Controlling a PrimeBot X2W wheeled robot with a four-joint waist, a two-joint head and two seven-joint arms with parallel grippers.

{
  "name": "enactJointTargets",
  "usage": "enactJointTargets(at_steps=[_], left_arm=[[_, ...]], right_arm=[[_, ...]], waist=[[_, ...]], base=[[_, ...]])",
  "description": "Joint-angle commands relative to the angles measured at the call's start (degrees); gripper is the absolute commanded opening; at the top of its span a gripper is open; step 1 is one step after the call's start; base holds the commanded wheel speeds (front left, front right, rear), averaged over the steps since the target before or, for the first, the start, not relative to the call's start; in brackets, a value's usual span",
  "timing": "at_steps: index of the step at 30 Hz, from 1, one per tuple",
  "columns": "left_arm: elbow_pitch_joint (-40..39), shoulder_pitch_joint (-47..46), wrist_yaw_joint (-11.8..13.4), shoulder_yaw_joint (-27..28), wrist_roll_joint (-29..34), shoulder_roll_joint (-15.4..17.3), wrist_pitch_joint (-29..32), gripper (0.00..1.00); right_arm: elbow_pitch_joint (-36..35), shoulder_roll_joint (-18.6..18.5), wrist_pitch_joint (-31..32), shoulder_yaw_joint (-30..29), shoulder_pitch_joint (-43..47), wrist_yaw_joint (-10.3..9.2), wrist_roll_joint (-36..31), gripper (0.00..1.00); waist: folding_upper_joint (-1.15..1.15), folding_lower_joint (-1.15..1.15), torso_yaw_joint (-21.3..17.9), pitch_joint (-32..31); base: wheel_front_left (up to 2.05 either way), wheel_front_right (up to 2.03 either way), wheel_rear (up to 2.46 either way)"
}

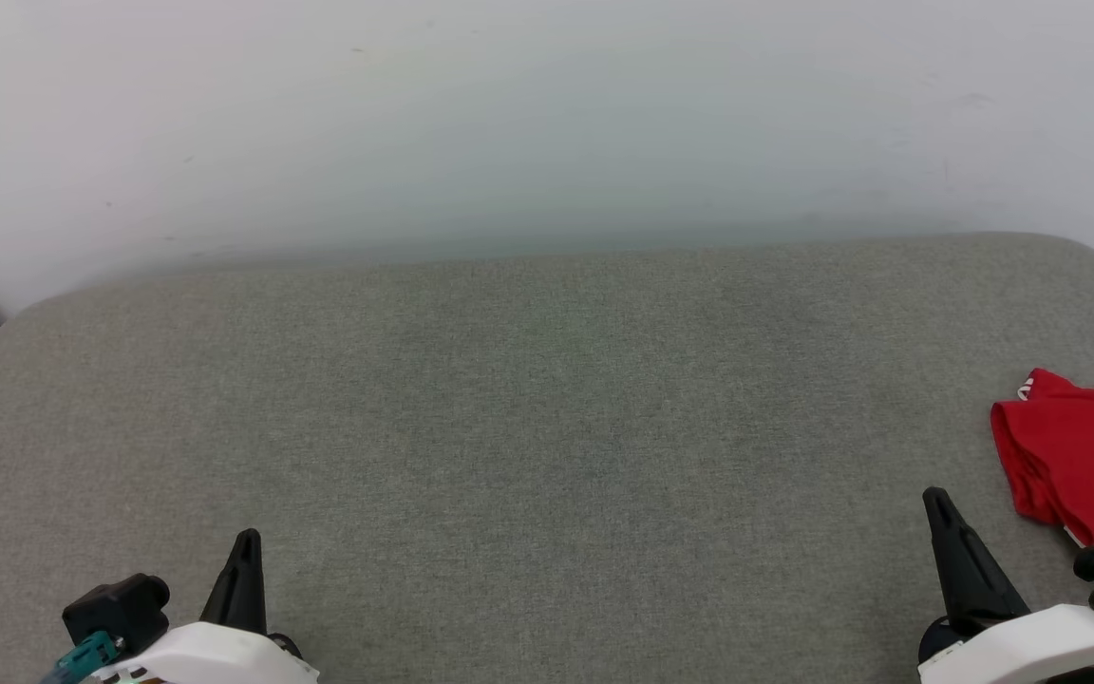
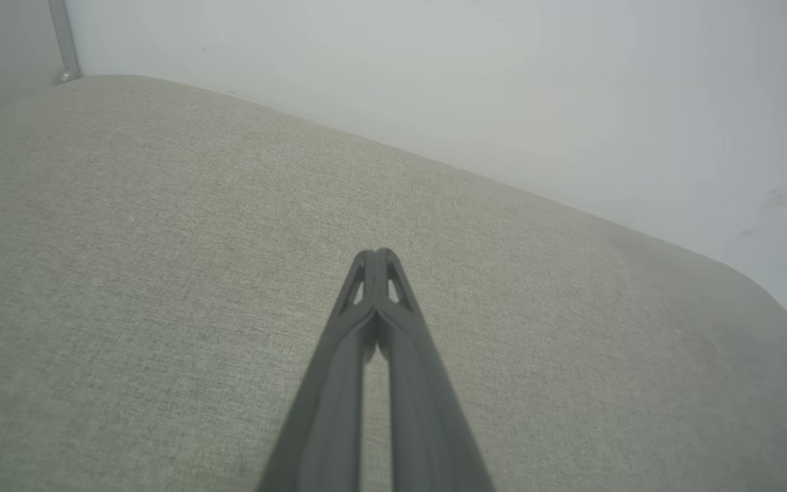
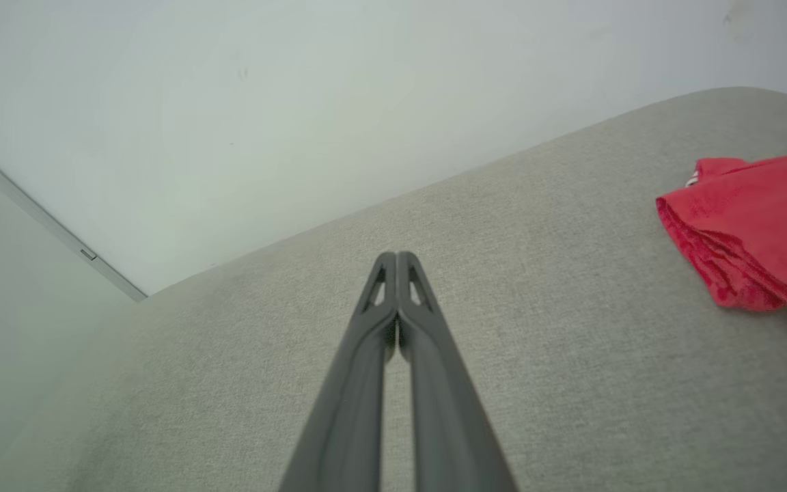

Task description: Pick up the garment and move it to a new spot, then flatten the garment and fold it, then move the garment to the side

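Light is bright, flat and diffuse in all three views; I cannot tell which direction it comes from.

Head view:
- The wall (image 1: 547,114) is pale and close to washed out. A faint green cast at centre spills onto the grey cushion (image 1: 547,427) toward 12 o'clock.
- Shadows are soft: a dim band where the cushion meets the wall.
- The cushion's far edge bows and drops at 9 and 3 o'clock, which is its own rounded corners.
- The shirt (image 1: 1079,456) at 3 o'clock is a saturated red, with its folds readable.

Wrist views:
- The left gripper (image 2: 378,254) and right gripper (image 3: 397,256) are fairly sharp at the tips, going soft toward 6 o'clock.
- The cushion weave is crisp mid-frame.
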Motion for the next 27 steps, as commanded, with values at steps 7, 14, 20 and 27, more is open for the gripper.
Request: enactJointTargets(at_steps=[7,14,20,27], left_arm=[[0.9,-2.7,-2.7,3.1,-6.1,-1.7,1.7,0.00],[1.9,-3.4,-4.5,4.8,-10.0,-3.1,2.9,0.00],[2.6,-4.0,-6.1,6.4,-13.6,-4.5,4.1,0.00],[3.5,-4.7,-8.2,8.4,-18.1,-6.2,5.5,0.00]], right_arm=[[1.1,-0.4,0.3,-0.3,-3.0,-0.01,8.3,0.00],[2.4,-0.4,0.6,-0.5,-3.8,-0.01,13.5,0.00],[3.5,-0.4,0.9,-0.7,-4.6,-0.01,18.4,0.00],[4.9,-0.4,1.3,-0.9,-5.6,-0.02,24.5,0.00]], waist=[[0.00,0.00,0.2,0.1],[0.00,0.00,0.3,0.2],[0.00,0.00,0.4,0.3],[0.00,0.00,0.6,0.5]], base=[[0.00,0.00,0.00],[0.00,0.00,0.00],[0.00,0.00,0.00],[0.00,0.00,0.00]])
